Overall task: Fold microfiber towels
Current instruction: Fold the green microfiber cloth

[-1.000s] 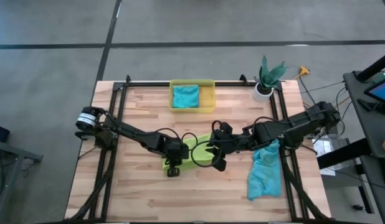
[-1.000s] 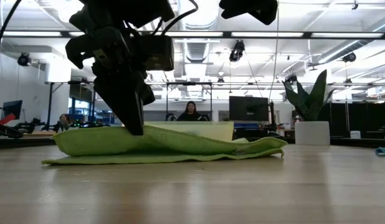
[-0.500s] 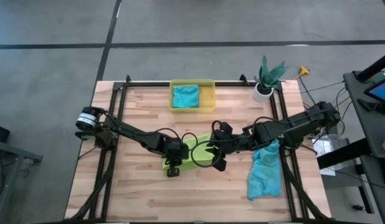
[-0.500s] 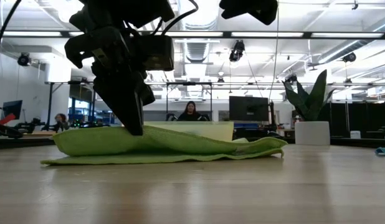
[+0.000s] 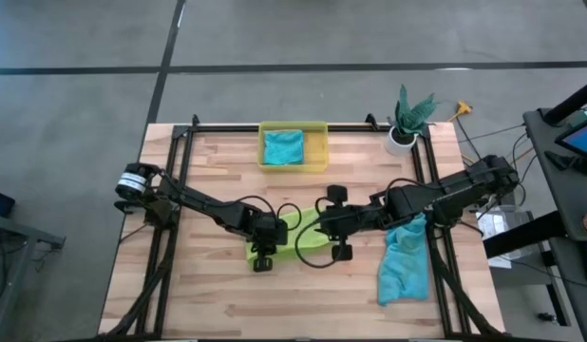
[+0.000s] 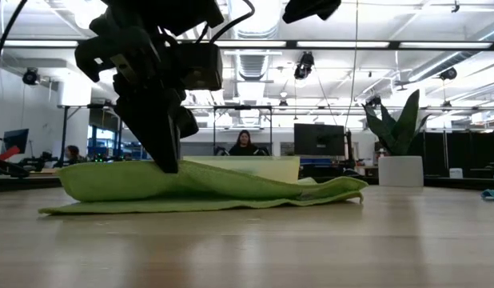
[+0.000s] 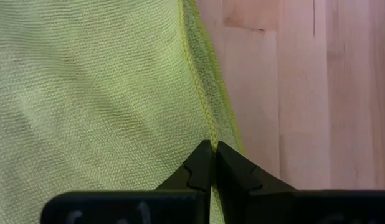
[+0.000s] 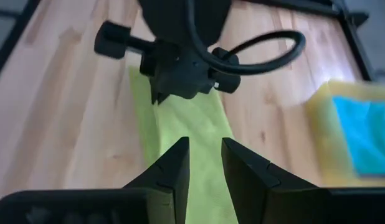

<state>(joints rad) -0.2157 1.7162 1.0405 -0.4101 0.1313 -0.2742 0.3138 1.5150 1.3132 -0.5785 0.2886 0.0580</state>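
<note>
table (image 5: 217,294): bare wood all round the lime towel
lime towel (image 6: 231,189): mid-table, hem clamped in left gripper (image 7: 212,163)
right gripper (image 8: 205,163): fingers apart, over towel
change: right gripper rolled; towel's left edge dragged outward

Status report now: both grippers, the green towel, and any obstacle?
Left gripper shut on lime green towel edge. Right gripper open above towel, holding nothing. No obstacle seen.

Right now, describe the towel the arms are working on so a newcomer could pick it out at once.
Start at the wooden table and look to its middle, where both dark arms meet. The lime green towel lies there, with the left pincer pinching its edge. Unlike the turquoise towel at the right edge or the one in the yellow bin, it is the only green cloth.
</note>
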